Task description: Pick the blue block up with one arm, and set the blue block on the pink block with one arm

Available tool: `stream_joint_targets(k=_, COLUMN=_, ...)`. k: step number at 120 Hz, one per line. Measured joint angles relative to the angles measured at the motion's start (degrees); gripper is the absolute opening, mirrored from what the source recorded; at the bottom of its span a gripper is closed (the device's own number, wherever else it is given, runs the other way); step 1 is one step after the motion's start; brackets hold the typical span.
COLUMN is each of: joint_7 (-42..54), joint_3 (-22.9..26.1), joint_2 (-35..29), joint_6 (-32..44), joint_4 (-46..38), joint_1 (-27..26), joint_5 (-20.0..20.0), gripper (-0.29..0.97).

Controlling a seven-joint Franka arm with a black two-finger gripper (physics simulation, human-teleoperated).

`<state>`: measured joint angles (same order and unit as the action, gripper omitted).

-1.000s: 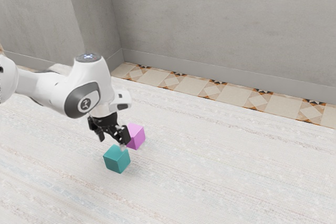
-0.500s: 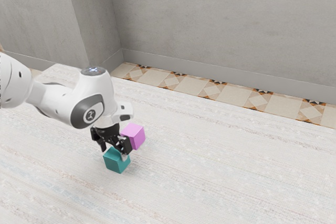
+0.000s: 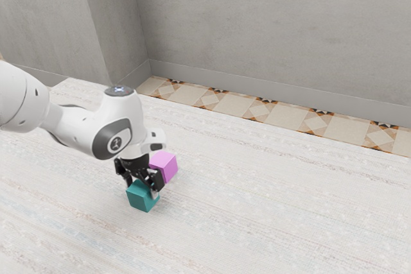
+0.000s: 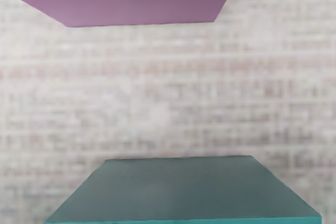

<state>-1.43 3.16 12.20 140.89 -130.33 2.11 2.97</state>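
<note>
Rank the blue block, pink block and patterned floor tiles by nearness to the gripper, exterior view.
1. blue block, directly under the gripper.
2. pink block, just beside it, toward the exterior view's right.
3. patterned floor tiles, far off, beyond both.

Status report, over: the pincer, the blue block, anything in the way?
Pincer low, right on blue block. Block sits on table. Pink block close beside, not touching; mind it when lifting.

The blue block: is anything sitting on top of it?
Nothing is stacked on the blue block; the wrist view shows a thin strip of its top, bare. The gripper hangs right over it and, in the exterior view, covers part of that top.
</note>
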Motion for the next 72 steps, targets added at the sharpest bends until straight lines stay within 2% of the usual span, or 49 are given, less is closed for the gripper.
stream_joint_targets(k=13, joint_7=0.0, joint_3=0.0, joint_2=0.2, joint_6=0.2, joint_4=0.1, joint_1=0.0, joint_5=0.0, gripper=0.63)
stream_joint_targets(k=35, joint_7=0.0, joint_3=0.0, joint_2=0.1, joint_6=0.4, joint_4=0.1, joint_1=0.0, joint_5=0.0, gripper=0.42)
stream_joint_targets(k=72, joint_7=-0.8, joint_3=0.1, joint_2=-4.1, joint_6=-2.6, joint_4=1.8, joint_1=0.0, joint_5=0.7, gripper=0.35)
